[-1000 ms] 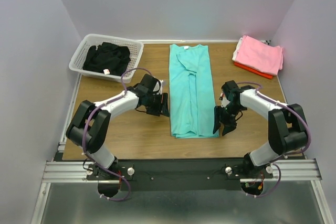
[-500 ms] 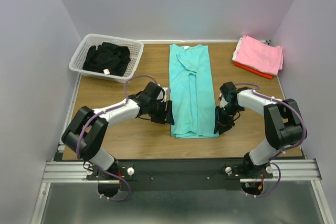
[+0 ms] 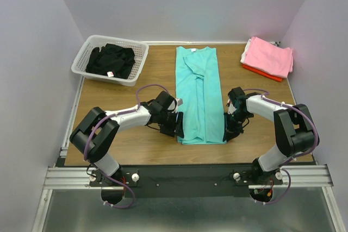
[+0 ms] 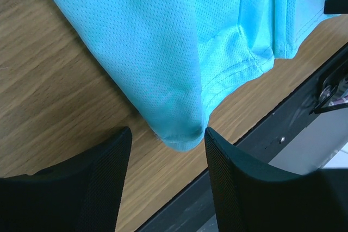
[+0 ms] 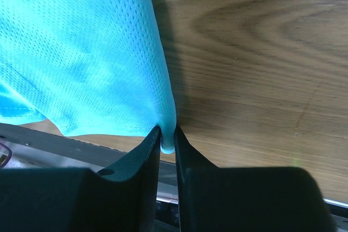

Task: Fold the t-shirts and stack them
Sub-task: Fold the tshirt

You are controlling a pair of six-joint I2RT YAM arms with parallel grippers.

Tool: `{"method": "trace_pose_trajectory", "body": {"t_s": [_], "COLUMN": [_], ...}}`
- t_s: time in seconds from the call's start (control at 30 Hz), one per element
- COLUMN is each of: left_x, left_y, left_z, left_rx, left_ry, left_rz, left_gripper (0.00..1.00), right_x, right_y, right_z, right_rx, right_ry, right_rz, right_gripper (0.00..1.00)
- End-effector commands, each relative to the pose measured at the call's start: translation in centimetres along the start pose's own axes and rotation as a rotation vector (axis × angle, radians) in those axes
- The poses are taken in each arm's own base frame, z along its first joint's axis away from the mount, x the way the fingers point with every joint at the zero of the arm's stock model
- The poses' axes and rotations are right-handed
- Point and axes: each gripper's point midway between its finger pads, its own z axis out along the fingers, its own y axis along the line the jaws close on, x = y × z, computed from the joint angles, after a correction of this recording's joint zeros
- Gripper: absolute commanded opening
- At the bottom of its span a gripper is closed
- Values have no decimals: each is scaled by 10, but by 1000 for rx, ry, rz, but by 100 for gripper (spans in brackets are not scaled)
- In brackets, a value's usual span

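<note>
The left arm has been drawn in toward the near hem since a second ago, so that the left gripper [image 3: 178, 125] and the right gripper [image 3: 227, 130] are now found at the near corners of the turquoise t-shirt [image 3: 199, 96]. The wooden table [image 3: 103, 93] is occupied down its middle by that shirt, which is laid flat as a long narrow strip, sides folded in, collar at the far end. At the far left a white slatted basket [image 3: 80, 61] is seen, filled with crumpled black clothing [image 3: 111, 59]. At the far right corner a folded pink t-shirt [image 3: 267, 55] is stacked on a red-orange t-shirt [image 3: 261, 73], of which only an edge is shown. The left gripper [image 4: 168, 132] is held spread, its fingers set either side of the near left corner. The right gripper [image 5: 167, 134] is pressed together, with the near right corner's edge pinched between its fingers.
</note>
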Motion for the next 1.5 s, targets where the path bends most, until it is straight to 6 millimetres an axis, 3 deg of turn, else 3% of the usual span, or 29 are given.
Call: {"method": "trace_pose_trajectory", "body": {"t_s": [0.0,0.23,0.43,0.63,0.77,0.87,0.93,1.17,1.27,1.47], "left_x": [10,23,36,39,38,33,27,3,-17,-43], "left_y": [-1,-6,0,2,1,-1,-2,-12,-22,-22], "left_z": [7,18,20,21,23,20,17,2,-10,-19], "left_rx": [5,7,-38,-49,-43,-48,-66,-114,-140,-154], "left_ry": [39,99,135,137,146,125,108,56,11,-22], "left_rz": [0,26,23,18,28,36,42,59,78,81], "left_gripper": [64,62,45,38,23,7,0,0,0,0], "right_x": [4,3,3,3,3,1,1,2,-6,-29], "right_y": [-1,-1,-1,0,0,4,7,16,24,35], "right_z": [3,3,3,2,2,-4,-7,-32,-48,-70], "right_rx": [4,5,4,2,-1,-13,-19,-31,-41,-28], "right_ry": [-3,-5,-6,-13,-10,-26,-28,-54,-89,-151], "right_rz": [-11,-13,-13,-16,-12,-8,0,12,12,30], "right_gripper": [22,22,22,22,20,15,2,0,0,1]}}
